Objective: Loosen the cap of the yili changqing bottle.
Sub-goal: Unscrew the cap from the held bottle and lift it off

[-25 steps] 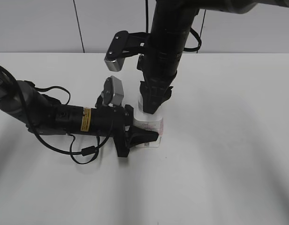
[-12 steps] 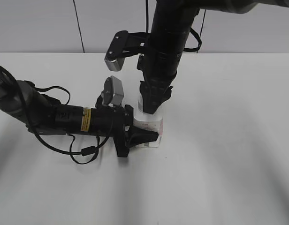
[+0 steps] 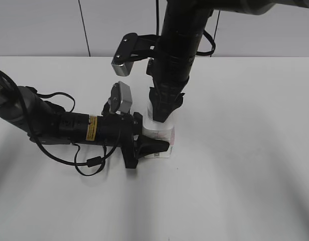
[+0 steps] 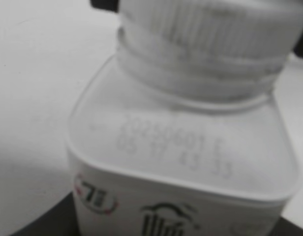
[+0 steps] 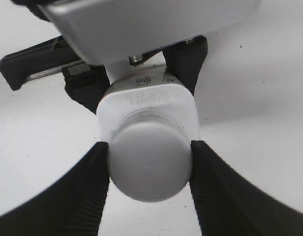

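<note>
While my left gripper (image 3: 157, 145) clamps the yili changqing bottle (image 3: 164, 134) and my right gripper (image 5: 150, 164) pinches the cap (image 5: 149, 164), I see bare table (image 3: 245, 150) right and near.

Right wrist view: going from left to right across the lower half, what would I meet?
Left black finger → white cap of the bottle → right black finger. Both fingers press against the cap's sides.

The left gripper (image 3: 153, 145) reaches in from the left and clamps the yili changqing bottle (image 3: 163, 134) on the white table (image 3: 235, 165). Directly above it, the right gripper (image 3: 162, 113) grips the bottle's top.
</note>
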